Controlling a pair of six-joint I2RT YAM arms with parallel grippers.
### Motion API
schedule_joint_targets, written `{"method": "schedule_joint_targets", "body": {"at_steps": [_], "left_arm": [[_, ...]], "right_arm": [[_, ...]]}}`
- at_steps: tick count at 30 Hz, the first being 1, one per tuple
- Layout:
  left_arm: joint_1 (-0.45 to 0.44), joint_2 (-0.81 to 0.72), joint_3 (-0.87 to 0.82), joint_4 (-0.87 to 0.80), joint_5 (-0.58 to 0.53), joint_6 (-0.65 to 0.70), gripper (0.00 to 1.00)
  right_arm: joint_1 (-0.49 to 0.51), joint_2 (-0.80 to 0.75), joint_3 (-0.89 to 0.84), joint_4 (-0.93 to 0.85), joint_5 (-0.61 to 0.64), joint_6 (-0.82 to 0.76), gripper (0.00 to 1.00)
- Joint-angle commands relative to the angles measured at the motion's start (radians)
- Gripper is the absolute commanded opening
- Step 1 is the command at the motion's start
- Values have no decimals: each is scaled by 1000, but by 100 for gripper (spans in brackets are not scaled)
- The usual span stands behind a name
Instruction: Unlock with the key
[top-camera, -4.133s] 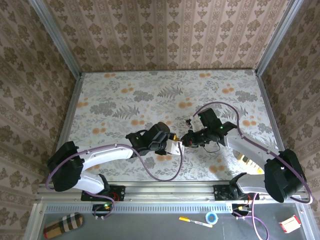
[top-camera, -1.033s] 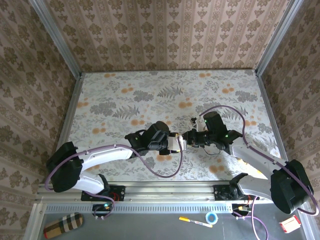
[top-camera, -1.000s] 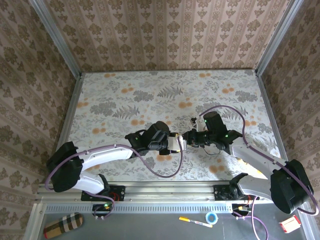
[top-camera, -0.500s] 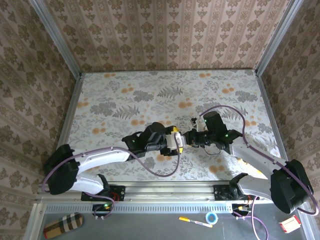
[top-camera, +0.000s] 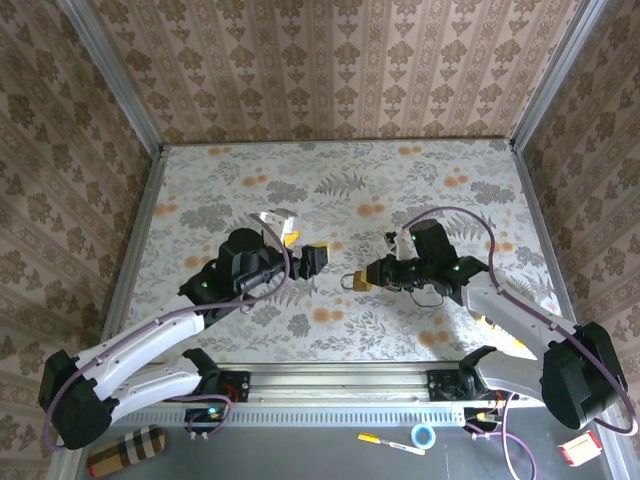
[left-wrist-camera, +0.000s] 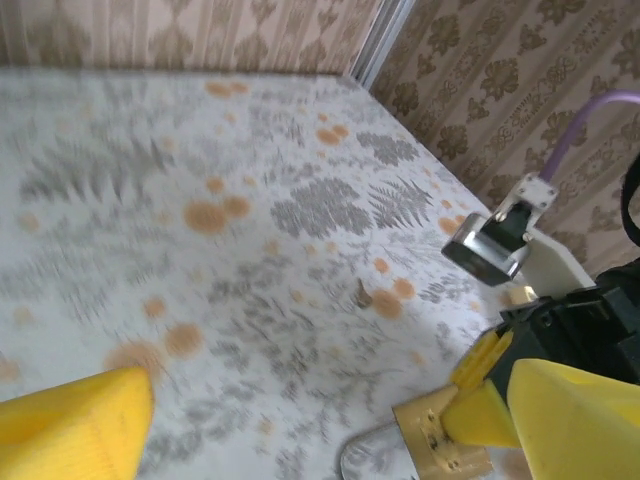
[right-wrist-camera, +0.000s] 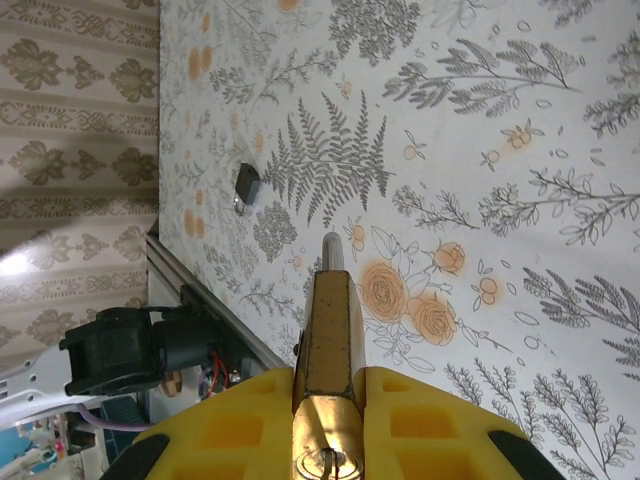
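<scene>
Brass fills the grip of my right pincer (right-wrist-camera: 328, 400): the squared brass padlock (right-wrist-camera: 328, 320) is pinched between its two yellow ribbed pads (right-wrist-camera: 420, 425), jaws drawn in narrow on the lock's flat sides. The lock's silvery steel shackle (right-wrist-camera: 331, 245) points away from my wrist. What looks like the keyway sits at the end nearest the wrist camera. I hold the lock over the white table printed with grey ferns and orange flowers (right-wrist-camera: 520, 200).

My left pincer (top-camera: 303, 248) stands wide, its yellow fingertips (left-wrist-camera: 75, 430) spread far apart over the tabletop. Seen from above, it is near the padlock but not touching it, on the lock's left. The padlock sits roughly mid-table, between my two pincers and close against the right one. In the left wrist view, the lock's brass corner shows low at the right, with the black body of my right pincer behind it.

Beyond the shackle, a small dark object with a pale metal end (right-wrist-camera: 245, 187) lies flat on the table. I cannot tell whether it is the key.
</scene>
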Motion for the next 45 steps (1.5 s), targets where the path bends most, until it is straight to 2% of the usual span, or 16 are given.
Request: {"method": "schedule_joint_targets", "body": {"at_steps": [1, 3, 7, 12, 20, 30, 36, 45], "left_arm": [[7, 15, -73, 43, 141, -453, 88], [-5, 48, -102, 151, 181, -575, 85], [-47, 129, -108, 257, 200, -762, 85], [-73, 249, -170, 519, 206, -1007, 84], [-102, 416, -167, 728, 181, -1212, 83], [-104, 593, -163, 944, 169, -1322, 74], [-102, 632, -146, 979, 179, -1332, 64], [-100, 628, -193, 999, 195, -1361, 69]], "right_arm": [[-2, -47, 40, 54, 11, -55, 0], [-2, -59, 36, 68, 16, -69, 0], [4, -88, 34, 74, 36, -102, 0], [18, -115, 32, 43, 74, -167, 0], [81, -160, -3, 57, 161, -290, 0], [172, -195, -61, 86, 327, -431, 0], [225, -219, -94, 107, 396, -469, 0], [245, -280, -118, 122, 616, -527, 0]]}}
